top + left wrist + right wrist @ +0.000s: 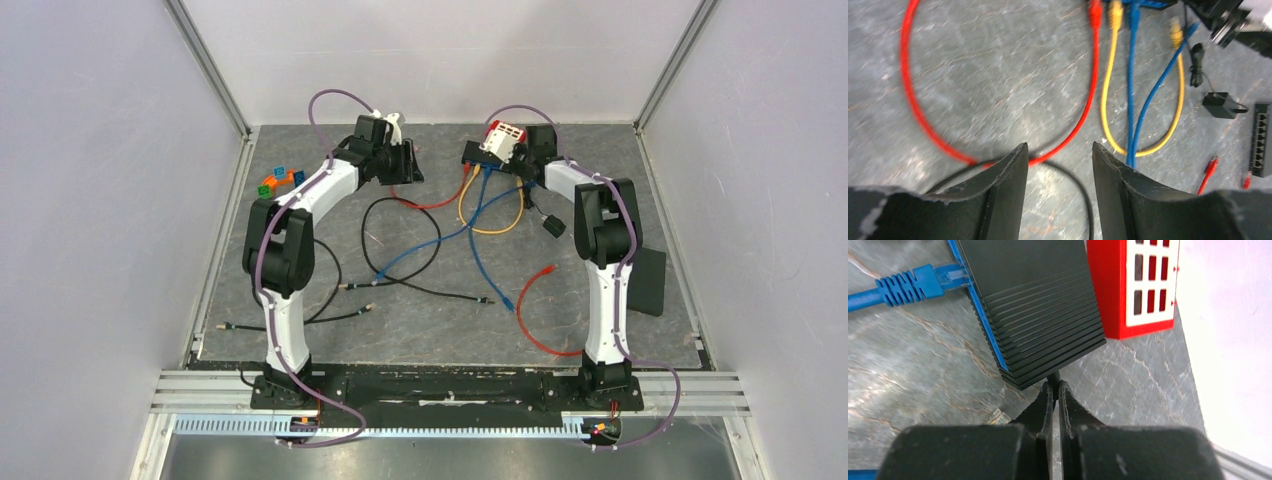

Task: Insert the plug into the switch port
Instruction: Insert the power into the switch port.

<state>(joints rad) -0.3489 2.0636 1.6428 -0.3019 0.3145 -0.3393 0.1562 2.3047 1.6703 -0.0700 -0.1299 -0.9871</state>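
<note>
**Switch** (pixel 1033 300): black ribbed case with a blue edge, lying flat at the far side of the grey table (pixel 420 320), right of centre.

**Plugs at its port row:** a red plug (pixel 1094 12), a yellow plug (pixel 1115 12) and a blue plug (pixel 913 285). The blue one is clearly seated. The left wrist view is too blurred to tell how deep the red and yellow ones sit.

**Cables from those plugs:**
- The red cable (pixel 908 100) makes a wide loop to the left.
- The yellow cable (pixel 1108 115) makes a U-shaped loop.
- The blue cables (pixel 1148 105) trail toward the near side.

**Red-and-white block** (pixel 1133 285): just beside the switch.

**Right gripper** (pixel 1053 387): closed, fingers almost meeting, tips at a corner of the switch. A thin dark stub shows at the tips, and I cannot tell what it is.

**Left gripper** (pixel 1058 160): open, with nothing between its fingers. It is held left of the switch, above the red loop and a black cable (pixel 1083 200).

**Further right:** a black adapter (pixel 1220 105), a second black unit (pixel 1260 140) with a row of ports, and a loose red plug (pixel 1211 167) near it.

**Far left:** small coloured pieces (pixel 280 180) in orange, green and blue.
</note>
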